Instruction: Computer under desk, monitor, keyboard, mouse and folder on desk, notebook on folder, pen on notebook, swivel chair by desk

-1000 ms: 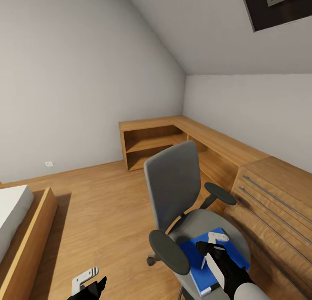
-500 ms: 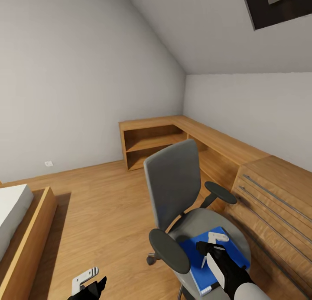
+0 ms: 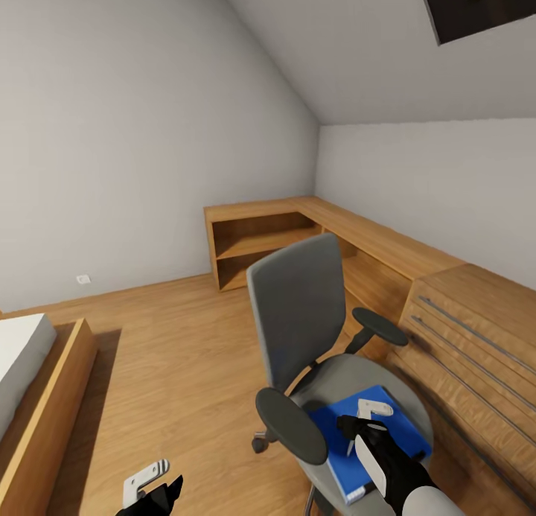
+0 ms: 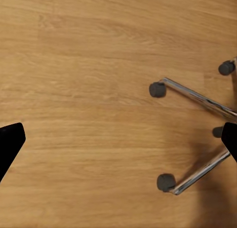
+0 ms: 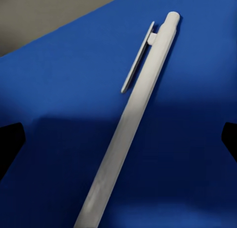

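Jaws of the right gripper (image 3: 366, 419) stand released, fingers spread on either side of the pen (image 5: 131, 114), which lies flat on the blue folder (image 3: 394, 427) on the swivel chair (image 3: 298, 315) seat. Almost nothing has changed over the last second: the gripper stays poised, so the pen grasp is probably next. Left gripper (image 3: 149, 482) hangs released above the floor (image 4: 89, 90).

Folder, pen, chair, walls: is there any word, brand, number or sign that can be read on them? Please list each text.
None. The blue folder shows a plain cover, the grey pen lying on it carries no print, and the swivel chair has no label. The small white wall outlet is too small to show any marking.
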Motion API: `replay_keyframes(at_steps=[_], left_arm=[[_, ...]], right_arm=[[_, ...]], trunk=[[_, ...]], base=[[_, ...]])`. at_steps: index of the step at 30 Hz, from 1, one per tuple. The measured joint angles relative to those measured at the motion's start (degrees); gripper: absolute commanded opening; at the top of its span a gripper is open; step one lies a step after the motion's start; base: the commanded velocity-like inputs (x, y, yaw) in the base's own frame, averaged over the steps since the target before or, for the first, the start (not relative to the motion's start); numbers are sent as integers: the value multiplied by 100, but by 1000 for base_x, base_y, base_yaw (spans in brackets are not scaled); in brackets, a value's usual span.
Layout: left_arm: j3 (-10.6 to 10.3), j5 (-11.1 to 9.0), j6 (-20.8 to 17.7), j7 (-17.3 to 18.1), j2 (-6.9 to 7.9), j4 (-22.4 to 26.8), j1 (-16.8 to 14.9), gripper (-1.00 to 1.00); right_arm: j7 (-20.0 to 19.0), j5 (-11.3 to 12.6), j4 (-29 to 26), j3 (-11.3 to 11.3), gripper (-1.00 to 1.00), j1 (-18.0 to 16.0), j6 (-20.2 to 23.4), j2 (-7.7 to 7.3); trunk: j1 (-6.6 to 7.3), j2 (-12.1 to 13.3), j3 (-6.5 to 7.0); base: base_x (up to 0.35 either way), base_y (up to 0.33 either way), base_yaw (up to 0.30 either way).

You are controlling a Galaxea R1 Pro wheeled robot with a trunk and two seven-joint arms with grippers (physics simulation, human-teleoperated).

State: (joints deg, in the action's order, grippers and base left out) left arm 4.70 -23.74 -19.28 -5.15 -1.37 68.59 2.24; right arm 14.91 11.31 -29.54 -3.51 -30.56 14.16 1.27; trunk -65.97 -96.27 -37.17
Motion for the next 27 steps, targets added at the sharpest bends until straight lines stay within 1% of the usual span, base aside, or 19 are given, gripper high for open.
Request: replay_keyframes(at_steps=[1,8,12,20,21,27], left_arm=[[1,0,0,0,0,0,1,100],[6,0,0,0,1,0,0,100],[6,0,0,0,0,-1,1,100],[6,0,0,0,1,-1,0,100],[6,0,0,0,1,-1,0,100],[6,-4,0,0,4,-1,1,100]], right_arm=[[-1,-2,-1,-1,100,-1,-1,0],[0,-2,-1,1,100,0,0,0],[2,5,-102,-6,100,-4,-2,2],[-2,-13,-106,-3,100,-4,-2,1],[-2,-15,-106,-3,-100,-4,-4,1],[-10,0,-106,-6,-100,-4,4,2]], trunk=[[-22,-40,-18],[-23,-42,-18],[-109,-201,-89],[-110,-203,-89],[-110,-203,-89],[-110,-203,-89]], base=[[0,0,0],[0,0,0],[0,0,0],[0,0,0],[0,0,0],[0,0,0]])
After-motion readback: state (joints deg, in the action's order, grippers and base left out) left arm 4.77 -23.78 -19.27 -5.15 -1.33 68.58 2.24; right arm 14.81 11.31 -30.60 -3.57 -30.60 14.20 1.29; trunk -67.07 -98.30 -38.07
